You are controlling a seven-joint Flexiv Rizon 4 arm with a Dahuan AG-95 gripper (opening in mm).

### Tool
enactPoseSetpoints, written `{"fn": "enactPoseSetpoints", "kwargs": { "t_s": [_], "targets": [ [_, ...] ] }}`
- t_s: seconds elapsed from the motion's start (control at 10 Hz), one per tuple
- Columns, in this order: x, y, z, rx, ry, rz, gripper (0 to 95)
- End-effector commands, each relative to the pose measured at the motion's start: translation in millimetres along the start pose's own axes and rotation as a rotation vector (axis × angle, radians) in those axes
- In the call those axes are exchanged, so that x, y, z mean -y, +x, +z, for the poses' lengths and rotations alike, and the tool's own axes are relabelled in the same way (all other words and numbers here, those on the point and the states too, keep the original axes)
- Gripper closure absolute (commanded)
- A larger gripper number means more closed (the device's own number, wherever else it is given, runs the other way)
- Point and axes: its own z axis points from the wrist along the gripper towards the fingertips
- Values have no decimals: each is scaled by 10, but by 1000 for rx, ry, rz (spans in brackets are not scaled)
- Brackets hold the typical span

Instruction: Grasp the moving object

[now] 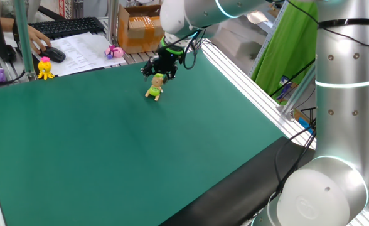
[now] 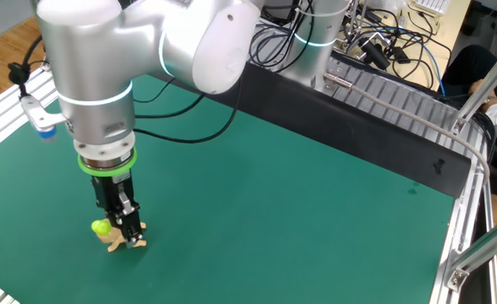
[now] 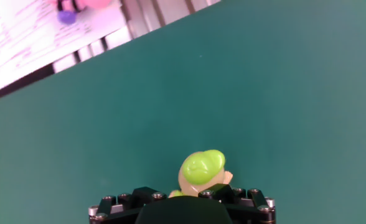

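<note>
The moving object is a tiny toy figure (image 1: 154, 91) with a tan head and a yellow-green body, lying on the green mat (image 1: 109, 150) near its far edge. My gripper (image 1: 159, 76) points straight down onto it, with the fingers on either side of the figure. In the other fixed view the gripper (image 2: 128, 230) stands on the figure (image 2: 105, 228), whose green end and tan end stick out on either side. In the hand view the figure (image 3: 201, 169) sits between my fingertips (image 3: 184, 194), touching neither, with its green end showing beyond them.
A yellow octopus toy (image 1: 45, 68) and a pink-and-white toy (image 1: 114, 52) sit beyond the mat's far edge, next to papers and a keyboard (image 1: 65, 26). An aluminium rail (image 1: 247, 81) runs along the right side. A cardboard box (image 1: 139, 28) stands behind.
</note>
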Motion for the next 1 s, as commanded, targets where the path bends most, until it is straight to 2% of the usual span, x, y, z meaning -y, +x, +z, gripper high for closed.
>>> {"fn": "enactPoseSetpoints", "kwargs": {
  "t_s": [0.1, 0.3, 0.6, 0.7, 0.8, 0.9, 1.0],
  "targets": [
    [7, -13, 18, 10, 13, 31, 190],
    [12, -9, 41, 20, 13, 56, 190],
    [31, 4, 120, 18, 8, 75, 190],
    [38, 9, 143, 20, 10, 74, 380],
    [40, 9, 144, 20, 11, 74, 380],
    [40, 9, 145, 20, 11, 73, 570],
    [41, 9, 145, 21, 12, 69, 570]
  ]
}}
